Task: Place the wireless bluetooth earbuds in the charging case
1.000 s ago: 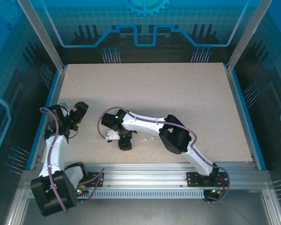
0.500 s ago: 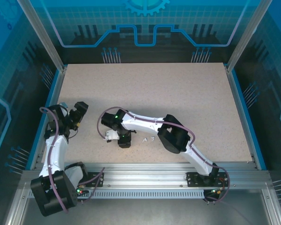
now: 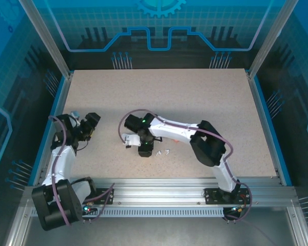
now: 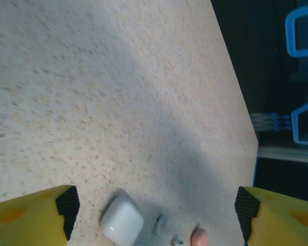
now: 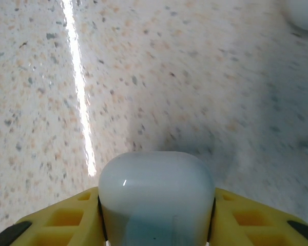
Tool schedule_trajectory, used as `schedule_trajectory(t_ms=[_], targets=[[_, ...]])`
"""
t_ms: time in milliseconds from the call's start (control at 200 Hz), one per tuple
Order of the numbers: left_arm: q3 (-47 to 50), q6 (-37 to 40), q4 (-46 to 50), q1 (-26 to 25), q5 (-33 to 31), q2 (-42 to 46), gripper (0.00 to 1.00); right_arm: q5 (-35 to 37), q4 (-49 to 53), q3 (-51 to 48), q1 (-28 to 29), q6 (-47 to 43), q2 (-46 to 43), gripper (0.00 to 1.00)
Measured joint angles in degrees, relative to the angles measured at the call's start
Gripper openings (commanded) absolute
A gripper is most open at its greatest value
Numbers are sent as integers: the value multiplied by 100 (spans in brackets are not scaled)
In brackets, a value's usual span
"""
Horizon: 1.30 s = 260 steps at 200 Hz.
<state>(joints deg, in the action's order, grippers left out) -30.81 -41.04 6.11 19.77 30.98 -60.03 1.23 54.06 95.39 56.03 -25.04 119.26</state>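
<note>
Two tiny white earbuds (image 3: 159, 152) lie on the worktop (image 3: 195, 102), low in the middle of the frame, just right of the right gripper (image 3: 146, 149). That gripper holds a white case (image 5: 156, 195) tight. The left gripper (image 4: 155, 209) is wide open, holding nothing.

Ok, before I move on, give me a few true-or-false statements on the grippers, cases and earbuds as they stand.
1. The right gripper is closed on a rounded white plastic case. True.
2. The left gripper is clamped on a pink case. False: its jaws stand wide apart with nothing between them.
3. A second rounded white case lies on the speckled table ahead of the left gripper. True.
4. An earbud sits inside that second case. False: a small white stemmed bud lies on the table beside it, apart from it.
</note>
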Motion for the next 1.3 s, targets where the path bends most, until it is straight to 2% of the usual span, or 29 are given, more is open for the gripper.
schedule_trajectory(t_ms=[265,465,930,1111,1301], targets=[[4,-247,-737,-1185,769,-859,73,-372,-883,-1436,-997,317,-1864,34],[-2,-516,-1416,-1989,1373,-1274,71,-629,-1377,-2061,-1576,407,-2647,34],[-750,-557,-1803,-3711,1690,-1453,72,-962,-1869,-2459,-1707,144,-3053,34],[-1049,-533,-1882,-4054,1692,-1823,73,-1032,-1921,-2459,-1696,140,-3056,33],[-1117,-448,-1862,-4142,1735,-1998,70,-1056,-1945,-2507,-1698,142,-3058,33]])
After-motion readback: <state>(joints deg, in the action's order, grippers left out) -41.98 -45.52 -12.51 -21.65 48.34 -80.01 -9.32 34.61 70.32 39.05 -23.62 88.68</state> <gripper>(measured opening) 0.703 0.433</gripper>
